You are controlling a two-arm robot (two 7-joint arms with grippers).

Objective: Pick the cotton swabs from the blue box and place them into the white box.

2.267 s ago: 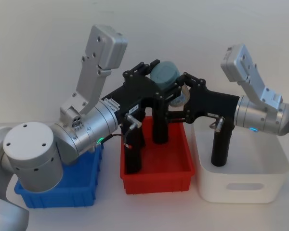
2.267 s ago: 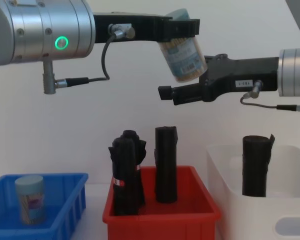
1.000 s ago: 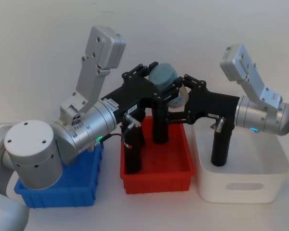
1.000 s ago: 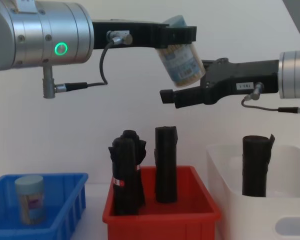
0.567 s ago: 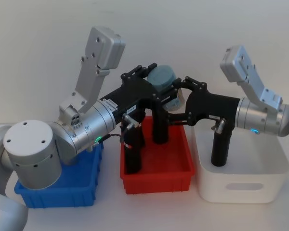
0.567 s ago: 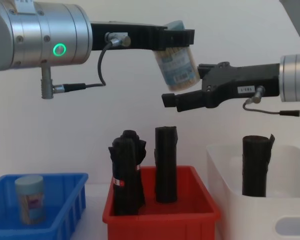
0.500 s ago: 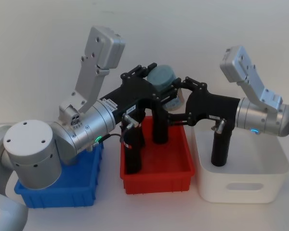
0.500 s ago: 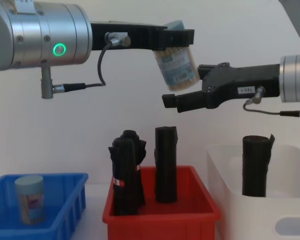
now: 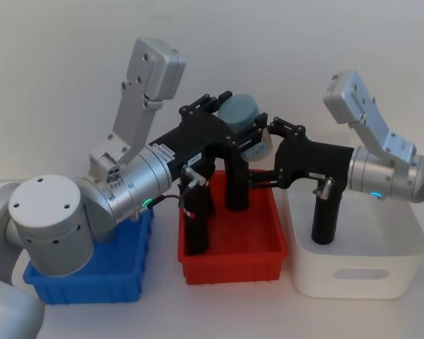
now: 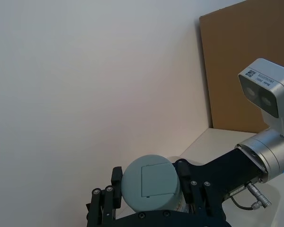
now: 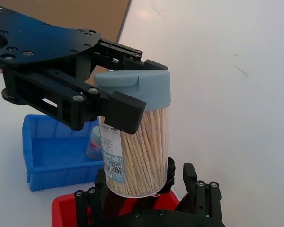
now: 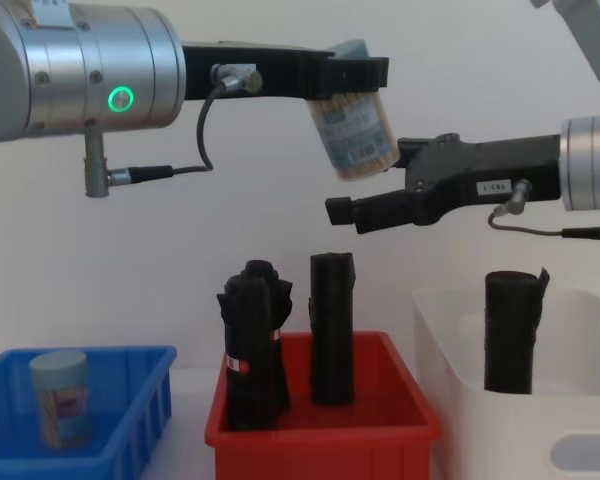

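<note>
The left gripper (image 12: 352, 75) still clamps the clear cylindrical jar of cotton swabs with a pale blue lid (image 12: 355, 130) high above the red plastic bin (image 12: 320, 425). The right gripper (image 12: 380, 210), fingers apart around its base, has dropped slightly lower, so the handover seems unfinished. 1 more jar (image 12: 60, 397) waits in the shallow blue box (image 12: 130, 425).

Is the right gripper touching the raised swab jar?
Cannot tell. In the chest view the right gripper sits just under the jar; no view settles contact or gap.
</note>
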